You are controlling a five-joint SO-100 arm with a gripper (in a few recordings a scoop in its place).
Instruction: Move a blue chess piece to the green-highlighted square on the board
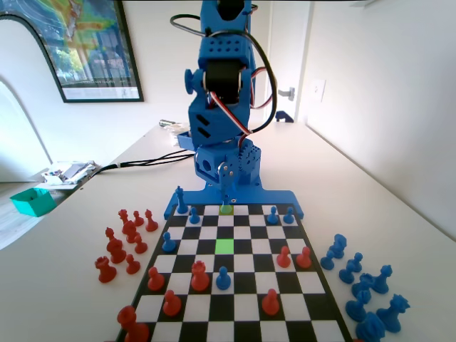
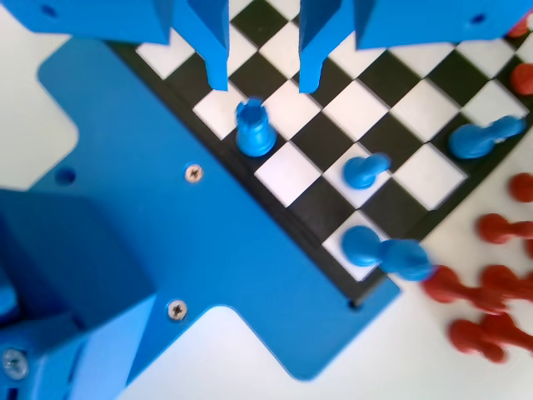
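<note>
Fixed view, looking along a black-and-white chequered board [image 1: 251, 288] toward a blue robot arm [image 1: 222, 107] at the board's far end. Arm folded down, its gripper [image 1: 226, 194] low over the board's far edge, right above a dull yellow-green square [image 1: 226, 209]. Two rows nearer the camera in the same file, the green-highlighted square [image 1: 225, 246], bright and bare.

Scattered across the board, several small blue pawns [image 1: 223, 278] and red pieces [image 1: 199, 276], all upright. Off the board's left edge, a cluster of spare red pieces [image 1: 125, 239] on the white table [image 1: 64, 285]; off the board's right edge, a cluster of spare blue pieces [image 1: 363, 285]. Further left of the board, at the table's edge, a small teal tray [image 1: 32, 201]; cannot tell what, if anything, lies inside.

Wrist view, looking down on the board's [image 2: 366, 104] end row. Gripper [image 2: 262, 83] part open, the two blue jaws hanging from the top edge with clear board showing between them, gripping nothing. Just below the jaw tips and roughly in line with the gap, the blue chess piece [image 2: 254, 129], upright on a black square at the board's edge, apart from both jaws. Along the same edge of the board, one more blue piece, with two others further in. Beyond the board's corner, blurred red pieces [image 2: 487, 287] on the table.
</note>
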